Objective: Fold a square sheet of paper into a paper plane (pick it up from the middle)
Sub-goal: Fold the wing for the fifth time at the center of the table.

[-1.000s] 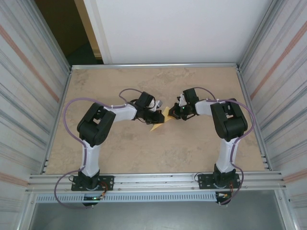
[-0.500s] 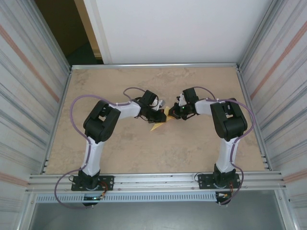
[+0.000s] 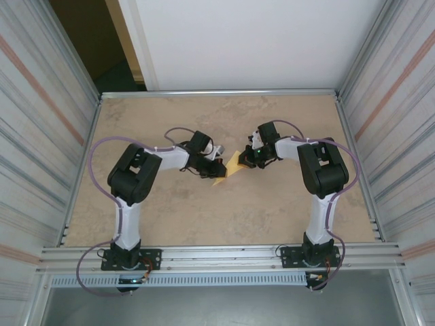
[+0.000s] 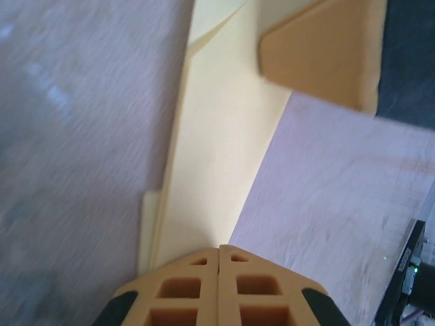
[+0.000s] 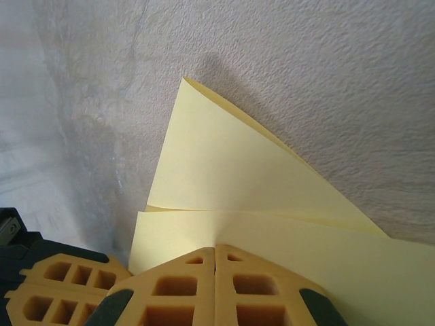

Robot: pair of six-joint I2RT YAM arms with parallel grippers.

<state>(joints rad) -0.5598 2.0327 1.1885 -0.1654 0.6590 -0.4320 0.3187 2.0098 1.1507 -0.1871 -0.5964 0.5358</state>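
Top external view.
- Item 1: thin yellow paper sheet (image 3: 230, 168), already part-folded into a pointed wedge. It sits at the middle of the beige marbled tabletop (image 3: 177, 217), between my two arms.
- Item 2: left gripper (image 3: 219, 165), black body with orange fingers, meeting the sheet from the left.
- Item 3: right gripper (image 3: 249, 157), same make, meeting it from the right. From this height I cannot tell how either pair of fingers stands. The two come at the sheet from opposite ends, which I judge is so that one can anchor it while the other works a fold.

Left wrist view.
- Left gripper (image 4: 219, 252): fingers pressed together, tips pressing down along the fold of the yellow paper sheet (image 4: 224, 156). The folded strip runs away from the tips and widens; a second layer peeps out along its left edge.
- A smooth orange finger (image 4: 326, 47) of the right gripper lies over the far end, top right.
- The tabletop (image 4: 326, 190) shows on both sides. The slide along the fold, as I read it, sharpens the long crease.

Right wrist view.
- Right gripper (image 5: 215, 252): fingers together, closed on the yellow paper sheet (image 5: 224, 183) where two layers overlap, so I judge the layers cannot slide apart.
- One flap stands up to a sharp corner and casts a shadow on the tabletop (image 5: 326, 81).
- An orange lattice-sided finger (image 5: 61, 285) shows at lower left, which I take to be the left gripper's.
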